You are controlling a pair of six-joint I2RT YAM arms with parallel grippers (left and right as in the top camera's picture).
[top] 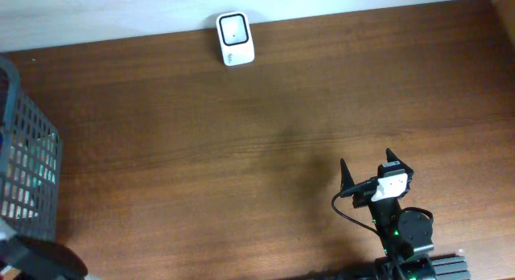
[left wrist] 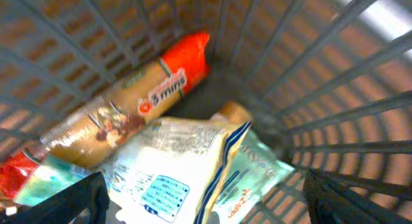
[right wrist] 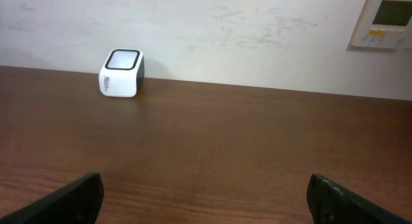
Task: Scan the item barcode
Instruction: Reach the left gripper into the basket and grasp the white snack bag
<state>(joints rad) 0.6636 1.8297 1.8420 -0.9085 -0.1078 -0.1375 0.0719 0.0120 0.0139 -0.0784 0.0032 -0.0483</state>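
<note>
Inside a wire basket at the left edge of the desk, the left gripper hangs with its jaws spread wide and nothing between them, looking straight down on a heap of groceries. A white packet with blue print lies directly beneath the gap between the fingers, and a teal packet is tucked under its right side. A long packet with orange-red ends lies just beyond them, partly under the white one. In the wrist view its long axis slants from lower left to upper right, so it runs neither square to the jaws nor in line with them.

Which packet is to be scanned cannot be told, but the white one looks the readiest pick. The reach for it would be straight down.

The scanner stands at the far edge of the desk against the wall, well apart from the basket and off to its right. The right gripper, equally wide and empty, hovers over bare wood near the front edge. It faces the scanner across the desk, with a wall panel showing at the edge of its view. The left arm is plainly the nearer to the groceries. Whatever it lifts must clear the basket's rim before its barcode can be turned towards the scanner's window.
</note>
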